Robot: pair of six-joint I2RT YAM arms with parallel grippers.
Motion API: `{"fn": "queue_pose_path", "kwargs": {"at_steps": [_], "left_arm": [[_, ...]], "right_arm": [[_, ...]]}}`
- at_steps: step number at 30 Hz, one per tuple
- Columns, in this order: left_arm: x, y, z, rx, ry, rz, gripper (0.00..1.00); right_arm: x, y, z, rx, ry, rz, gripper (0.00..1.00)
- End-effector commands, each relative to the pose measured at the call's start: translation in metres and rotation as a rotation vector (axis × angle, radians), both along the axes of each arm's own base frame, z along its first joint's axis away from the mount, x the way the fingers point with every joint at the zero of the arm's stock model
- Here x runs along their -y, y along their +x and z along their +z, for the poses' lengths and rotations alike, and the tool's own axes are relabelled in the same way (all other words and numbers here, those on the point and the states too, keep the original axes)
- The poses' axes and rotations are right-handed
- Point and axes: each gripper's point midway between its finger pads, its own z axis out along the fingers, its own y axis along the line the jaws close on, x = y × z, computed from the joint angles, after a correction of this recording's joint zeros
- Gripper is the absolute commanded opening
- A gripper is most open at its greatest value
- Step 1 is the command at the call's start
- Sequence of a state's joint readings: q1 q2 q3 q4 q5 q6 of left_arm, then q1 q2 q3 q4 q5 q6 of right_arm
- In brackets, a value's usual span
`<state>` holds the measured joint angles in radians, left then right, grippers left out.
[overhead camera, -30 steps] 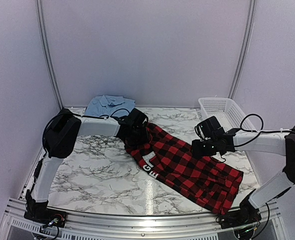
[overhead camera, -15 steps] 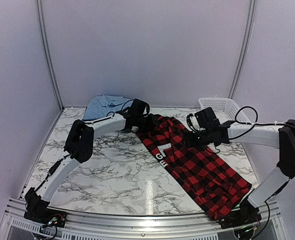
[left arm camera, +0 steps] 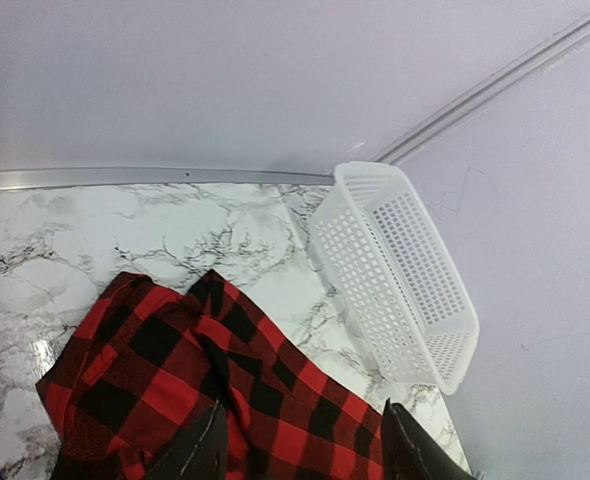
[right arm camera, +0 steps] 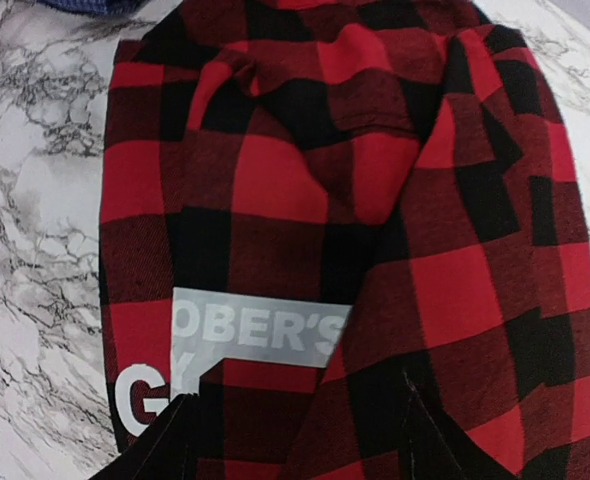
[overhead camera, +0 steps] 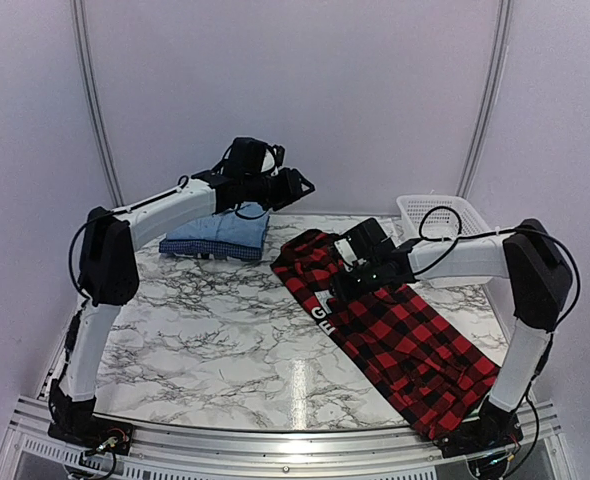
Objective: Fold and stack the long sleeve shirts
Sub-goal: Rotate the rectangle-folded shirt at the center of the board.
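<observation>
Marble tabletop (overhead camera: 195, 330), pale walls (overhead camera: 295, 100)

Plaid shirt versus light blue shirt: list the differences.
The plaid shirt is a long strip lying on the table; the light blue shirt is a compact fold atop the dark blue checked shirt. Plaid shirt bears white letters; light blue shirt looks plain. Both lie flat.

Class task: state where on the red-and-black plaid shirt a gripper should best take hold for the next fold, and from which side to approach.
Probably the narrow far end of the plaid shirt, coming down from above: it lies flat as a long diagonal strip, so only an edge can be pinched.
</observation>
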<state>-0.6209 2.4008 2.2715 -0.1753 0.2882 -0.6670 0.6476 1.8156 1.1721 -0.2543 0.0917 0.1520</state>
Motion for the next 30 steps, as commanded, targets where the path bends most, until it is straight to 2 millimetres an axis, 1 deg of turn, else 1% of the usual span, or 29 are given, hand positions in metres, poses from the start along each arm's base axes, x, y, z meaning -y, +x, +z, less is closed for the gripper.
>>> {"fn": "queue_pose_path", "kwargs": {"at_steps": [1,4,6,10,12,15,16,18,19,22,24,26,27,29,30], "left_arm": [[-0.008,-0.043,0.042,0.074,0.029,-0.046,0.53],[-0.027,-0.065,0.044,0.063,0.063,-0.027,0.52],[-0.040,-0.079,0.046,0.059,0.081,-0.017,0.52],[-0.065,-0.104,0.056,0.070,0.100,-0.003,0.52],[-0.077,-0.115,0.063,0.084,0.107,0.006,0.52],[-0.096,-0.125,0.068,0.089,0.111,0.027,0.52],[-0.102,-0.128,0.071,0.092,0.108,0.034,0.52],[-0.112,-0.132,0.076,0.100,0.108,0.043,0.52],[-0.116,-0.134,0.074,0.095,0.114,0.045,0.52],[-0.124,-0.139,0.068,0.084,0.124,0.051,0.52],[-0.128,-0.140,0.060,0.068,0.136,0.058,0.52],[-0.132,-0.140,0.049,0.043,0.148,0.072,0.52],[-0.133,-0.141,0.042,0.025,0.153,0.078,0.52],[-0.132,-0.142,0.025,-0.018,0.160,0.081,0.52],[-0.131,-0.144,0.013,-0.046,0.165,0.080,0.52]], "right_arm": [[0.004,-0.017,-0.023,-0.029,-0.089,0.033,0.62],[-0.001,-0.028,-0.032,-0.048,-0.112,0.050,0.63],[-0.001,-0.033,-0.042,-0.073,-0.138,0.032,0.64],[-0.003,-0.033,-0.067,-0.162,-0.138,-0.057,0.64],[-0.009,-0.027,-0.072,-0.185,-0.118,-0.097,0.64],[-0.022,-0.012,-0.079,-0.203,-0.086,-0.153,0.64],[-0.027,-0.004,-0.083,-0.213,-0.067,-0.173,0.64],[-0.039,0.020,-0.083,-0.233,0.000,-0.228,0.64],[-0.044,0.032,-0.084,-0.247,0.043,-0.253,0.64],[-0.063,0.067,-0.076,-0.255,0.181,-0.315,0.64],[-0.079,0.087,-0.063,-0.236,0.257,-0.337,0.64],[-0.097,0.096,-0.046,-0.237,0.313,-0.325,0.63],[-0.099,0.098,-0.036,-0.221,0.318,-0.326,0.63],[-0.092,0.100,-0.007,-0.151,0.309,-0.324,0.64],[-0.085,0.097,0.003,-0.129,0.299,-0.313,0.65]]}}
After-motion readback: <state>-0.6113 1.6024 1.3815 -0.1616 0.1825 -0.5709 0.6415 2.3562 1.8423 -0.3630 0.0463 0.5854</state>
